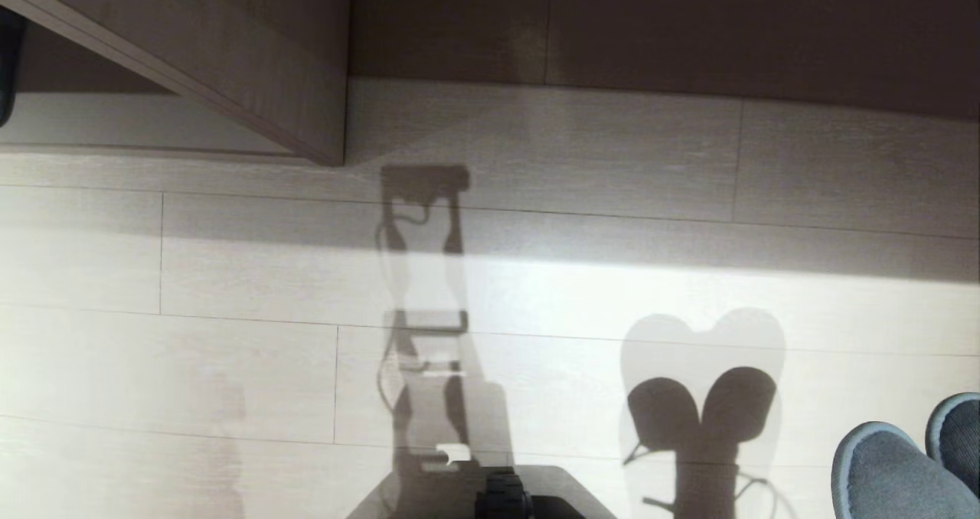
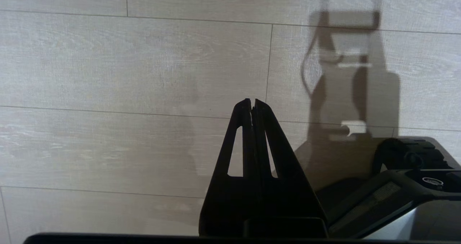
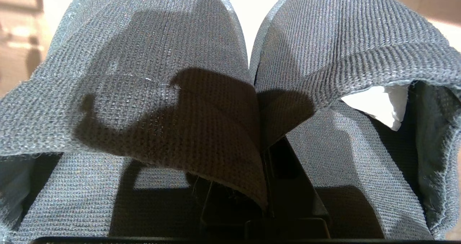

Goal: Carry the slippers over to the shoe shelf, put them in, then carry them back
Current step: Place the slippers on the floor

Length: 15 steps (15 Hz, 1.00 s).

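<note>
Slippers carried above the floor

The right end effector point(image 3: 264, 154) is closed on the inner edges of both slippers point(image 3: 151, 93); they look soft, light and floppy, so pinching both together seems wise.

Dim overall, with a bright band of light lying across the pale floor point(image 1: 230, 366) from left to right, strongest from the middle to the right and washed almost white there. Hard-edged double shadows of the robot's own frame down the middle of the floor, and a heart-shaped shadow of the slippers point(image 1: 896, 465) at the near right, a paler copy offset behind it. Far strip of floor and the shoe shelf point(image 1: 230, 52) sunk in brown gloom. Sharp on the knit weave up close in the right wrist view, background there blown out and soft. Left gripper point(image 2: 253, 102) a plain black silhouette against evenly lit boards.
</note>
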Tool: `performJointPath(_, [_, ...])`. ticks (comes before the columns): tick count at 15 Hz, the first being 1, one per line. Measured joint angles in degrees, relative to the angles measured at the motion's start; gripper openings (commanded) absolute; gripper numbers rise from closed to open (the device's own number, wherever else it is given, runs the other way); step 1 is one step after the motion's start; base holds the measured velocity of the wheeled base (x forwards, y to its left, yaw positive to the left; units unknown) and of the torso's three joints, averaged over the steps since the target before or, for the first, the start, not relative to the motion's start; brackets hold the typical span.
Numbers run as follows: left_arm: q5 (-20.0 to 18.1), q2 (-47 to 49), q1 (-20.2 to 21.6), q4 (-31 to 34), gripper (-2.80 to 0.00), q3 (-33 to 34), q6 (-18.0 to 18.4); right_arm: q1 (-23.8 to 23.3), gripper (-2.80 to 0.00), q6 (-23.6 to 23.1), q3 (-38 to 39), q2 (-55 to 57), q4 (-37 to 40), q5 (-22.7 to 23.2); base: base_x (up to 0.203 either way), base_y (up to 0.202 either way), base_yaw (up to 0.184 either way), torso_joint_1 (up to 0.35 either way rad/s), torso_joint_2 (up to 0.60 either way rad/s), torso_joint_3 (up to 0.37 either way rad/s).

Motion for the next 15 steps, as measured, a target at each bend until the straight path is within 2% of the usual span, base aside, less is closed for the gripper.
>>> performJointPath(10, [0.0,0.0,0.0,0.0,-2.8,0.0,-0.1,0.0,-2.8,-0.7,-1.0,0.2,0.2,1.0,0.0,0.0,0.0,0.002,0.0,-0.193])
performJointPath(13, [0.0,0.0,0.0,0.0,-2.8,0.0,0.0,0.0,-2.8,-0.7,-7.5,4.1,0.3,1.7,0.0,0.0,0.0,0.004,0.0,-0.05])
performJointPath(15, [0.0,0.0,0.0,0.0,-2.8,0.0,0.2,0.1,-2.8,-1.2,-12.5,11.4,-2.7,1.9,0.0,0.0,0.0,0.0,0.0,0.0])
